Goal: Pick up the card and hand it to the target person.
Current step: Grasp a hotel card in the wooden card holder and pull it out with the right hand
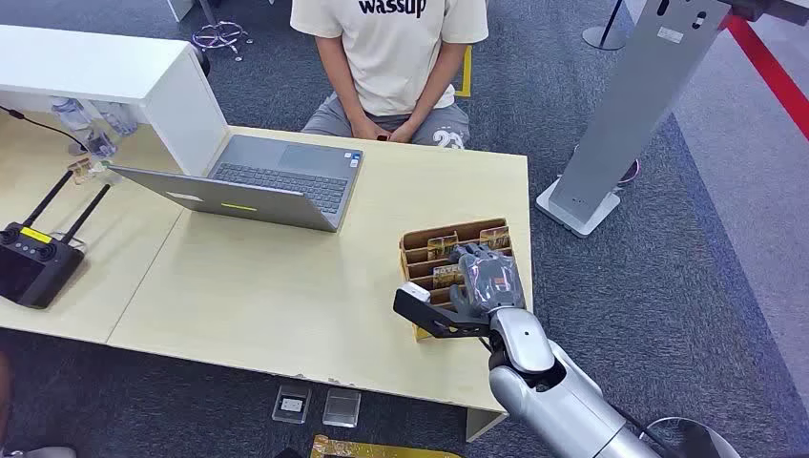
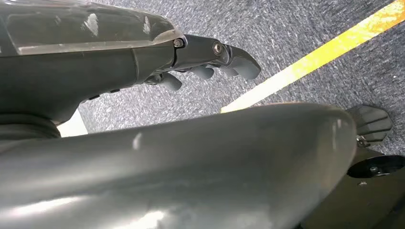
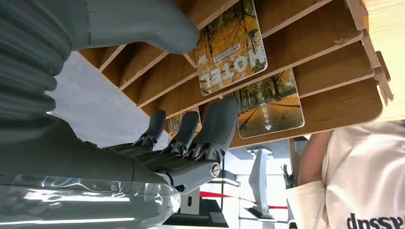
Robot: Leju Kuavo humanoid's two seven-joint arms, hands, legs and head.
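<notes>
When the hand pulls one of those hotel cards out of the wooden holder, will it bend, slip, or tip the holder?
The hotel card looks thin and flat, so probably stiff and light. Its glossy printed face may be slippery between the right hand's fingers. The wooden holder is slim slats, so a snagged card might drag or tip it.

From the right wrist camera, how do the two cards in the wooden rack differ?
The HOTEL card sits in one slot and shows bold white lettering; the path card sits two slots away and shows a tree-lined path with small characters. The right hand's thumb lies beside the HOTEL card. Both show autumn foliage.
</notes>
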